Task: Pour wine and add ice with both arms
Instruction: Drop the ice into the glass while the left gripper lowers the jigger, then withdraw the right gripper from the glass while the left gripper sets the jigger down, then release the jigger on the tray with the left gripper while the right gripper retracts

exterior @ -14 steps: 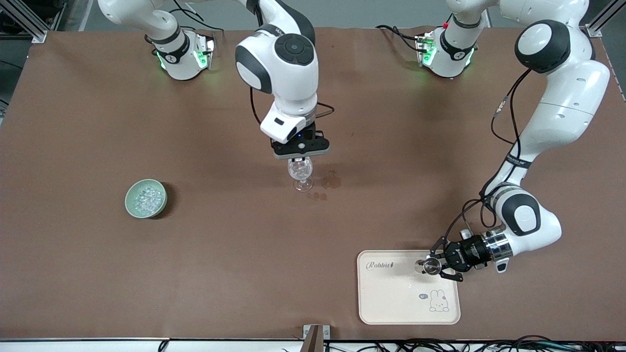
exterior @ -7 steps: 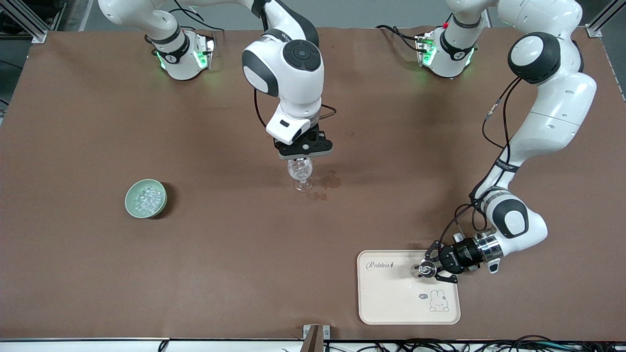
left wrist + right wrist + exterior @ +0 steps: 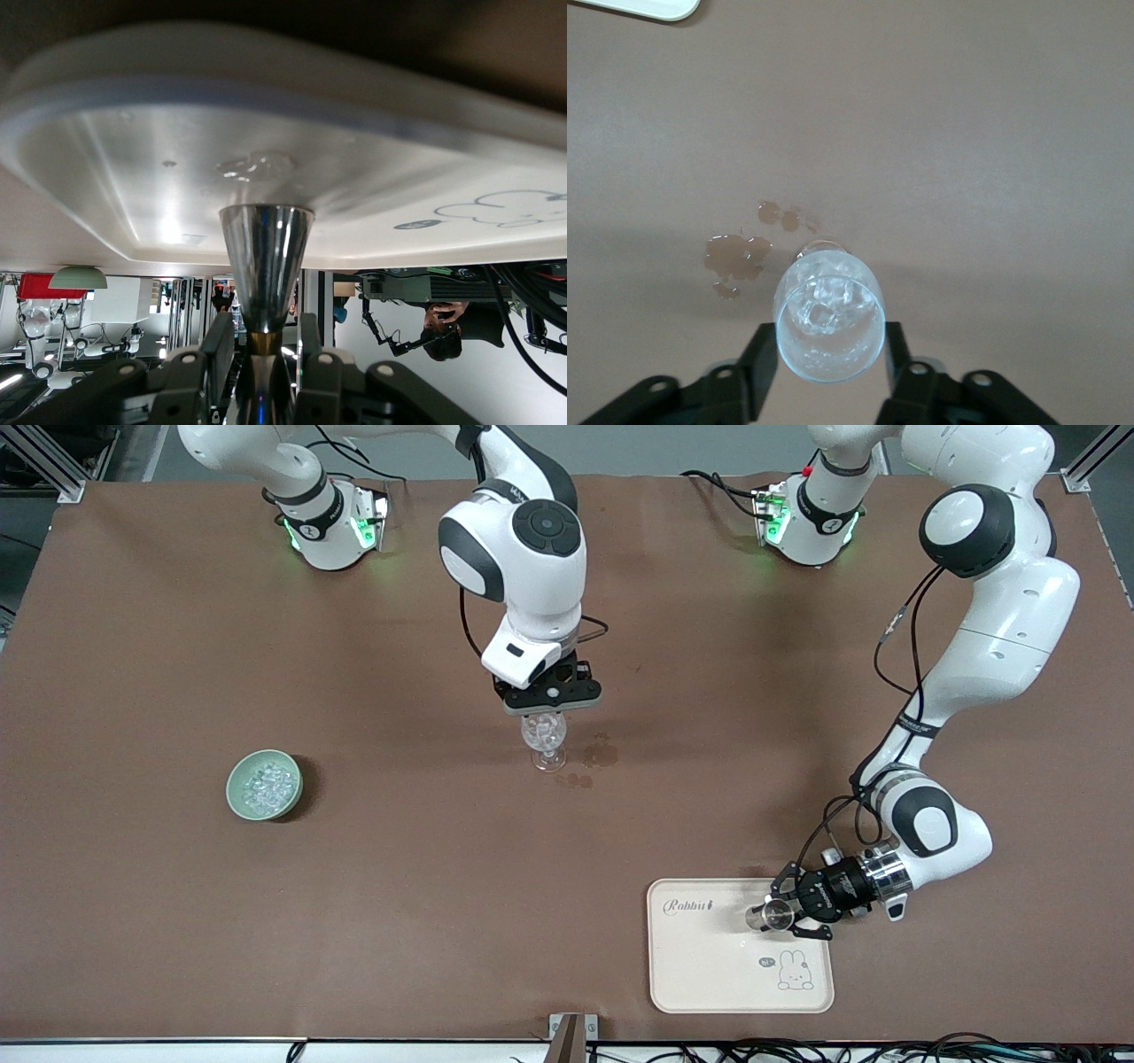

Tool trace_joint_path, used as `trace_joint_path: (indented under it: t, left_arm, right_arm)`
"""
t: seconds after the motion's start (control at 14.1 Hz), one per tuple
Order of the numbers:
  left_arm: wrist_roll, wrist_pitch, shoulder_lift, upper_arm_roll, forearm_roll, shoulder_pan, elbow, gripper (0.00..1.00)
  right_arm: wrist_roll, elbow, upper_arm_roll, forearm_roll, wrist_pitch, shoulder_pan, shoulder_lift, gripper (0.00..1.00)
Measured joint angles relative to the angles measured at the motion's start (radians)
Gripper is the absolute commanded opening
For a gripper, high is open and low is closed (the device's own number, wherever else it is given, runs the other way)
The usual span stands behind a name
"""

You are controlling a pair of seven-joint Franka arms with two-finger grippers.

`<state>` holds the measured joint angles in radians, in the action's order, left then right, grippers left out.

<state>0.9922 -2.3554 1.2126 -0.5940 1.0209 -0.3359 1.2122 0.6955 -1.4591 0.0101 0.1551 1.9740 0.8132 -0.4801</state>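
Your ice sits in two places: several clear bits lie in the bowl of the wine glass, which stands upright near the middle of the desk, and the rest fills a small green bowl toward the right arm's end, well apart from the glass and a little nearer the front camera. Just beside the foot of the glass, toward the left arm's end, you see a few wet stains on the brown desk.

Your right gripper hangs straight over the wine glass; in the right wrist view its two fingers stand on either side of the bowl, close to the glass, but you cannot tell whether they press it or stand just clear of it.

Near the desk's front edge, toward the left arm's end, lies a cream tray with a rabbit drawing. Your left gripper reaches in sideways over the tray's corner, and a shiny metal measuring cup stands between its fingers; the left wrist view shows the jaws narrow around the cup's waist, though whether they squeeze it you cannot tell
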Motion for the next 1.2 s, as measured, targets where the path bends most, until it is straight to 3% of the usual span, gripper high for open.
trace_joint_path:
  t: [0.14,0.21,0.28,0.57,0.71,1.2]
  left_arm:
    - [0.0,0.0,0.003,0.0,0.0,0.0,0.0,0.57]
    - [0.0,0.0,0.004,0.001,0.0,0.0,0.0,0.68]
    - [0.0,0.0,0.005,0.001,0.0,0.0,0.0,0.99]
    - [-0.02,0.0,-0.001,0.014,-0.011,-0.007,-0.009,1.0]
    - [-0.021,0.015,-0.021,0.018,-0.075,-0.018,-0.009,1.0]
    - [-0.021,0.413,-0.212,0.031,-0.631,-0.092,-0.016,1.0]
  right_arm:
    - [0.0,0.0,0.005,0.0,0.0,-0.001,0.0,1.0]
    - [0.001,0.0,0.009,0.0,0.0,-0.003,0.0,1.0]
    - [0.003,0.001,0.015,0.0,0.0,-0.009,0.001,1.0]
    - [0.003,0.016,0.025,0.0,0.0,-0.134,0.058,1.0]
    - [-0.003,0.016,0.025,-0.006,-0.008,-0.219,0.104,1.0]
    - [-0.426,-0.02,0.029,-0.123,-0.059,-0.547,0.197,1.0]
